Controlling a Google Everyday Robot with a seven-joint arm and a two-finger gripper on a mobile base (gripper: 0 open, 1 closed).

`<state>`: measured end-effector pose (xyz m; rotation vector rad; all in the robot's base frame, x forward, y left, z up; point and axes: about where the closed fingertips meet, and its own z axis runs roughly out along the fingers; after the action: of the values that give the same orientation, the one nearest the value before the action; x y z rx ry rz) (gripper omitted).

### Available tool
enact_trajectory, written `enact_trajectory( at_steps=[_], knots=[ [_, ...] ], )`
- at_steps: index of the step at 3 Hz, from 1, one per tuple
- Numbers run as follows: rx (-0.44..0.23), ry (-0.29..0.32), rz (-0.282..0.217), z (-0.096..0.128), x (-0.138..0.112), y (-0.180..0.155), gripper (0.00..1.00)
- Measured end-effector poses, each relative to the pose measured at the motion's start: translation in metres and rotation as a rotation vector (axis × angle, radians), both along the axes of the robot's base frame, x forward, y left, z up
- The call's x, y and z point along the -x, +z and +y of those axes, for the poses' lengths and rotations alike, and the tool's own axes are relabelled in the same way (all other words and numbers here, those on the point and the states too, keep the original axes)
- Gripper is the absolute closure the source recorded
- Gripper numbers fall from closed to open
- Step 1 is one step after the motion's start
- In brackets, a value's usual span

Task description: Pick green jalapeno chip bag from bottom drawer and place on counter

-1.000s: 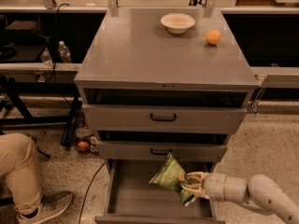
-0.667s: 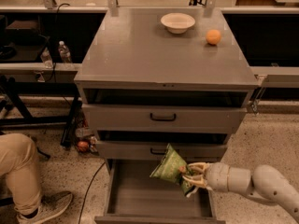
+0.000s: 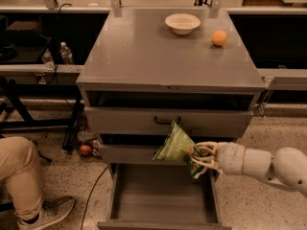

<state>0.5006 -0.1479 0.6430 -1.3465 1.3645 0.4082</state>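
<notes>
The green jalapeno chip bag (image 3: 175, 143) hangs in the air in front of the middle drawer, above the open bottom drawer (image 3: 163, 199). My gripper (image 3: 195, 156) comes in from the right on a white arm and is shut on the bag's lower right corner. The bottom drawer is pulled out and its grey floor is bare. The counter (image 3: 144, 51) is the grey top of the cabinet, above the bag.
A white bowl (image 3: 182, 23) and an orange fruit (image 3: 219, 38) sit at the back right of the counter. A person's leg and shoe (image 3: 29, 190) are at the lower left. Water bottles (image 3: 65, 53) stand on a shelf at left.
My gripper has lifted the bag up out of the bottom drawer, from just above the drawer floor to the height of the middle drawer front.
</notes>
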Motion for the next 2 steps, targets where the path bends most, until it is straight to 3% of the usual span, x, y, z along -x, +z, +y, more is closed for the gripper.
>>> enact_trajectory(
  at_steps=[1,2],
  knots=[
    [0.025,0.02,-0.077,0.0076,-0.006,0.0371,1.0],
    [0.025,0.022,-0.079,0.0086,-0.0061,0.0384,1.0]
  ],
)
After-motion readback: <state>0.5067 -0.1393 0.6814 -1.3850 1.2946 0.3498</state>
